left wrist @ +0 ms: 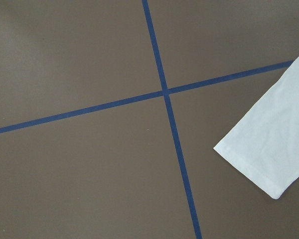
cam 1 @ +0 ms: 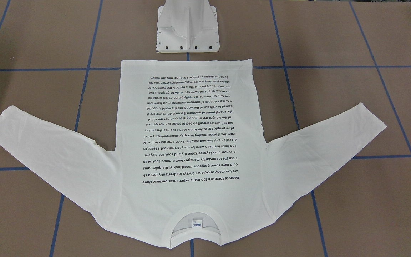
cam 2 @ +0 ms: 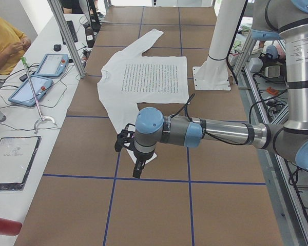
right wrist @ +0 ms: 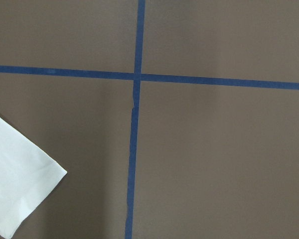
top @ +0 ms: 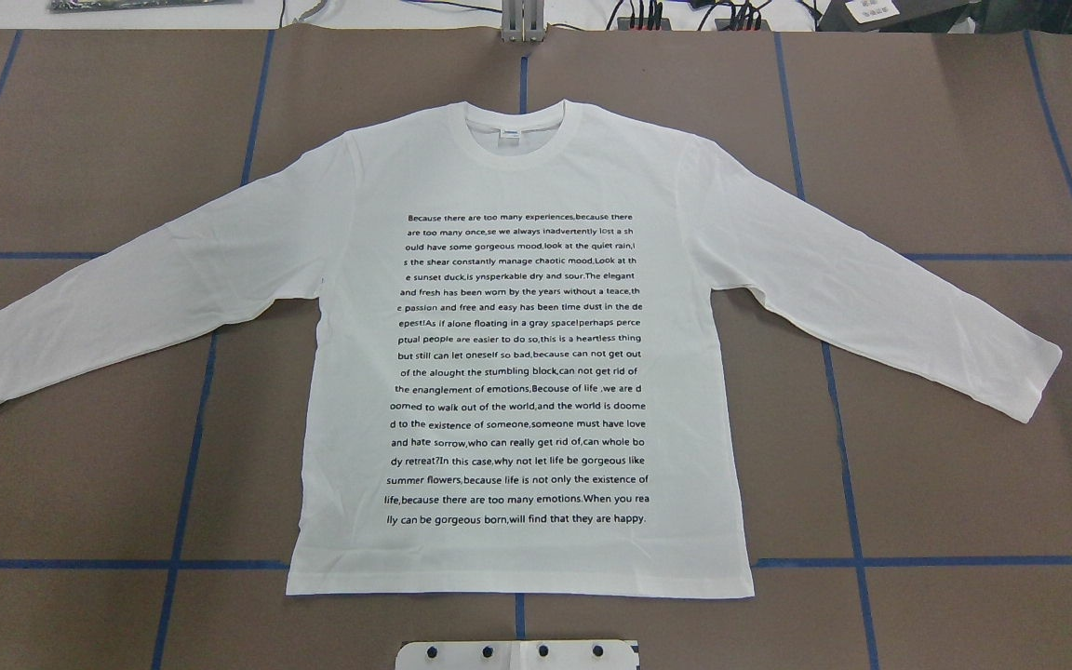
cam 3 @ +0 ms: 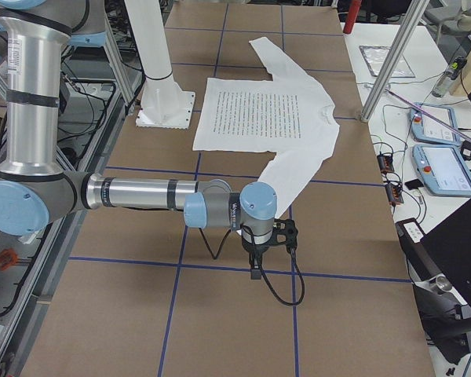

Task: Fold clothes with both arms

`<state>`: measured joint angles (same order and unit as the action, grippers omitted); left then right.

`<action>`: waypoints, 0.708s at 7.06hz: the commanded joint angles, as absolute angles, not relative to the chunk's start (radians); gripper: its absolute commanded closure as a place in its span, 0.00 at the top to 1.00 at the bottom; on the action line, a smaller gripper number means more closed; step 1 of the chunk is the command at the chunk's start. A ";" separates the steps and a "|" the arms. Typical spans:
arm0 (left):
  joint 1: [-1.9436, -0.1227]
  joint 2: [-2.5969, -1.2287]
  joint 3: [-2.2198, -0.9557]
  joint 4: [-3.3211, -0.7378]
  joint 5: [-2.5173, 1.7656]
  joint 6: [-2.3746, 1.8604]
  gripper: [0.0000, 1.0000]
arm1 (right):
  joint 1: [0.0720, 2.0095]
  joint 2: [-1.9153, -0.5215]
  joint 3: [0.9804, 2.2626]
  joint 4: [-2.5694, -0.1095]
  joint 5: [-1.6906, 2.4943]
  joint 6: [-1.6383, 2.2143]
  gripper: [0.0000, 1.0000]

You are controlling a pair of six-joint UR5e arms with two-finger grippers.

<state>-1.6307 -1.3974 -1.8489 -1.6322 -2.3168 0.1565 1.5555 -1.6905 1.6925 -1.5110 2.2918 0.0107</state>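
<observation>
The white long-sleeved T-shirt (top: 517,372) lies flat and face up in the middle of the brown table, both sleeves spread out and down, collar on the far side from the robot (cam 1: 194,223). My left gripper (cam 2: 122,142) hovers over the table just past the end of the near sleeve; its wrist view shows that cuff (left wrist: 274,144). My right gripper (cam 3: 287,232) hovers beyond the other sleeve's end, whose cuff (right wrist: 15,189) shows in its wrist view. Both grippers show only in the side views, so I cannot tell whether they are open or shut.
The white metal pedestal (cam 1: 187,32) stands at the shirt's hem. Blue tape lines (top: 834,391) grid the table. A side bench holds tablets (cam 2: 36,87) and a seated person (cam 2: 2,41). Aluminium posts (cam 3: 388,63) stand at the table's far edge.
</observation>
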 commanded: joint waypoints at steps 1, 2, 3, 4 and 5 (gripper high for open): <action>-1.631 -1.397 -1.871 -1.634 -2.318 0.156 1.00 | 1.555 -1.687 1.697 -1.505 2.292 0.011 1.00; -1.631 -1.396 -1.920 -1.632 -2.318 0.155 1.00 | 1.555 -1.689 1.697 -1.441 2.292 0.011 1.00; -1.631 -1.399 -1.966 -1.634 -2.303 0.153 1.00 | 1.555 -1.690 1.697 -1.330 2.287 0.014 1.00; -1.631 -1.402 -1.988 -1.669 -2.310 0.153 1.00 | 1.555 -1.689 1.697 -1.187 2.287 0.020 1.00; -1.631 -1.402 -1.983 -1.762 -2.309 0.150 1.00 | 1.555 -1.690 1.683 -1.073 2.275 0.026 1.00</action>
